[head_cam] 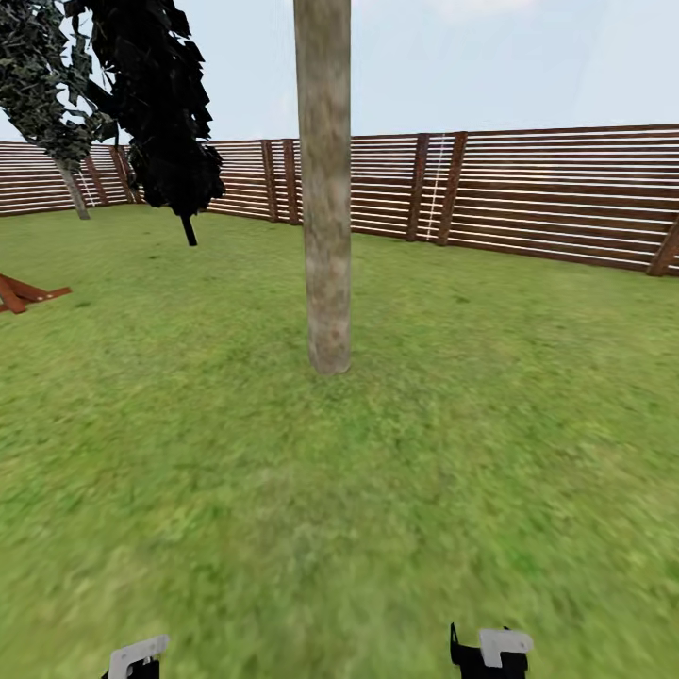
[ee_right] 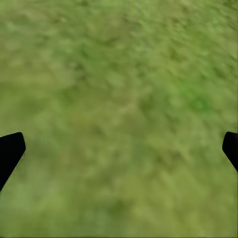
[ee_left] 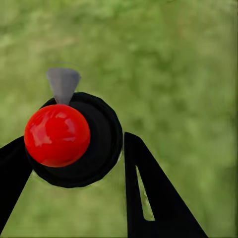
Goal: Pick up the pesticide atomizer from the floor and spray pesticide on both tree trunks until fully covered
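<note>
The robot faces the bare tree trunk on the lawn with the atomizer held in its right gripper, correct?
Not quite: the left wrist view shows the pesticide atomizer in the left gripper. The right gripper is open over grass. The tree trunk does stand ahead.

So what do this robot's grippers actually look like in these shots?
Both are black. The left gripper has flat, tapering fingers, one with a narrow slot. The right gripper shows dark fingertips. In the head view, pale grey plates top black bodies.

text: none legible | labels: none | numbers: none | signs: none
</note>
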